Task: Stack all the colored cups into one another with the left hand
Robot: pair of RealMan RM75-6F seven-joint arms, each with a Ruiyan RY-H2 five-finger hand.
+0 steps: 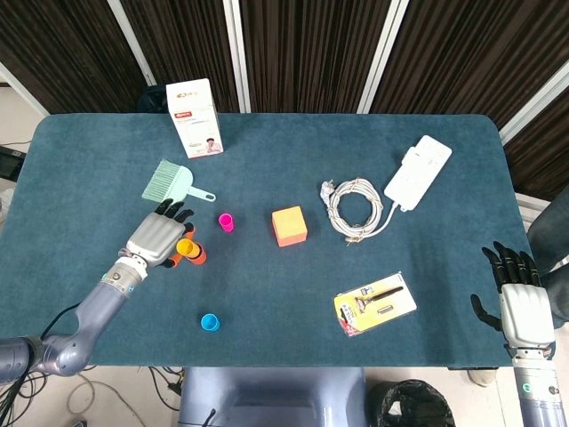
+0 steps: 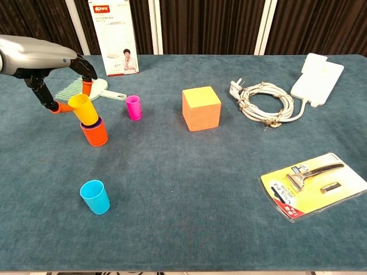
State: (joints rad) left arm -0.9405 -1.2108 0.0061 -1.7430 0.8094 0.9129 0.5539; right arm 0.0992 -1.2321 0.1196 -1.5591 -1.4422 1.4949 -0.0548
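My left hand (image 2: 46,60) (image 1: 158,238) holds a yellow cup (image 2: 85,110) (image 1: 185,246) by its rim between thumb and a finger. The cup is tilted, with its bottom inside the orange cup (image 2: 94,134) (image 1: 198,256), which shows a purple rim inside. A pink cup (image 2: 133,107) (image 1: 226,221) stands alone to the right of them. A blue cup (image 2: 94,196) (image 1: 210,322) stands nearer the front edge. My right hand (image 1: 517,298) hangs past the table's right front corner, fingers spread, holding nothing.
An orange cube (image 2: 201,108) sits mid-table. A green hand brush (image 1: 176,183) and a white carton (image 2: 113,37) lie behind the cups. A coiled cable (image 2: 261,103) with its power strip (image 2: 317,71) is at the right, and a packaged razor (image 2: 312,184) at the front right.
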